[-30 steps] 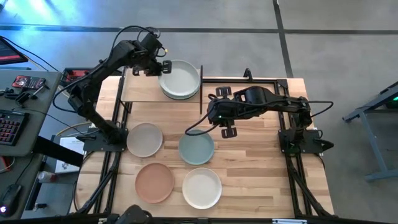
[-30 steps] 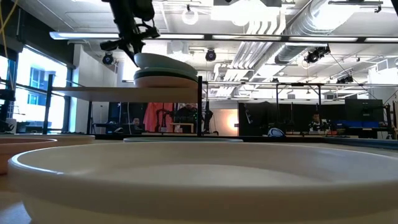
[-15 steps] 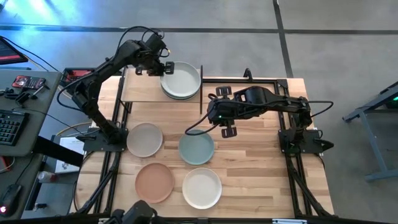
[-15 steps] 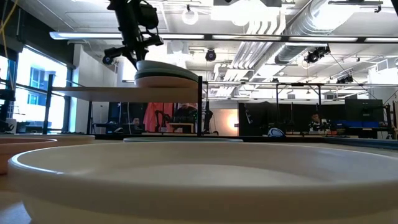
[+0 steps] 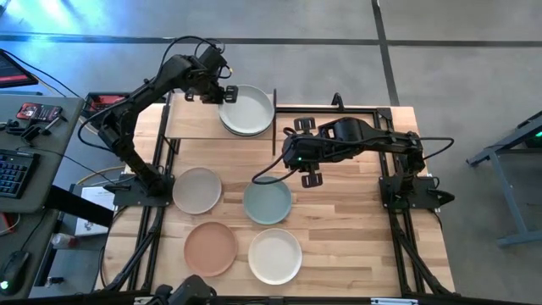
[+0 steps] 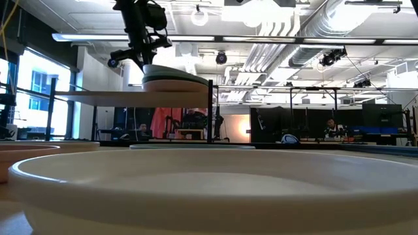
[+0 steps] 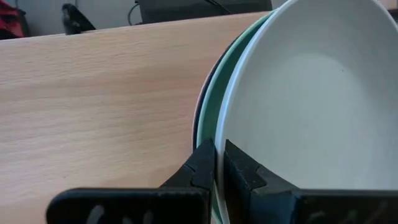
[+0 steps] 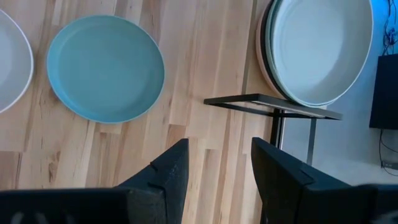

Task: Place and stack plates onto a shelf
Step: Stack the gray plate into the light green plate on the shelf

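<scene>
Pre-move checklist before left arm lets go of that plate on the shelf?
1. Left gripper jaws pinch the rim of the round pale grey-green plate: ok.
2. That plate sits on the stack of plates, tilted in the low view: not ok.
3. Stack fully on the light-wood shelf board: cannot tell; it overhangs one end.
4. Right gripper open, empty, off the shelf: ok.
5. Pale blue-green round plate unobstructed on the tabletop: ok.

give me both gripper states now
left gripper: shut on the top plate of the shelf stack
right gripper: open, empty, over the table
</scene>
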Motion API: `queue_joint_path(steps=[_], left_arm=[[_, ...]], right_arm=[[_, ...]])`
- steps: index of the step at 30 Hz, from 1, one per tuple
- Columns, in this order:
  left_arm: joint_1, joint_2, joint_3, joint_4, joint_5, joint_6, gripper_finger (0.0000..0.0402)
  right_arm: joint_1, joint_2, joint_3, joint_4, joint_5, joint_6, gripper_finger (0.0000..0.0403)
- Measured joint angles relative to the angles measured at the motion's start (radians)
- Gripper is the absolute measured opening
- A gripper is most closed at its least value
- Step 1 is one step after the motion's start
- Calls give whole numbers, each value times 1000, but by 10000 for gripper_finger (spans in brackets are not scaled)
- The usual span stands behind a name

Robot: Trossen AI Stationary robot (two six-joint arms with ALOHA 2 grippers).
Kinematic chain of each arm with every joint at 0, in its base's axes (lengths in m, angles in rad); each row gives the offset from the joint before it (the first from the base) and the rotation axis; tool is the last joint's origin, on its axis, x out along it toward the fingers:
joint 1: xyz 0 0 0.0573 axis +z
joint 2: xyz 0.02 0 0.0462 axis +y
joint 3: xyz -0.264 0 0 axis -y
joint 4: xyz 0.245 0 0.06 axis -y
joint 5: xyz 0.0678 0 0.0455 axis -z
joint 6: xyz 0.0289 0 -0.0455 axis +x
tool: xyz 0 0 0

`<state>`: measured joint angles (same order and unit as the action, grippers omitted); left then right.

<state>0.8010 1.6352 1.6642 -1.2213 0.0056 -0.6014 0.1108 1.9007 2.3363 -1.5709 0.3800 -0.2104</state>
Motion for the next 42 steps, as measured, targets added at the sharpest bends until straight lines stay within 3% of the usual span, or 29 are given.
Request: queue_joint_path(steps=[17,30,42], left_arm=[[-4,0,0,4,39,-16,10],[1,0,0,8,59,-22,90],[52,-32,0,-5,135,-23,99]], right_arm=[[0,0,0,0,-4,20,152],[0,0,0,0,-3,30,152],[0,0,-1,0,-14,38,152]])
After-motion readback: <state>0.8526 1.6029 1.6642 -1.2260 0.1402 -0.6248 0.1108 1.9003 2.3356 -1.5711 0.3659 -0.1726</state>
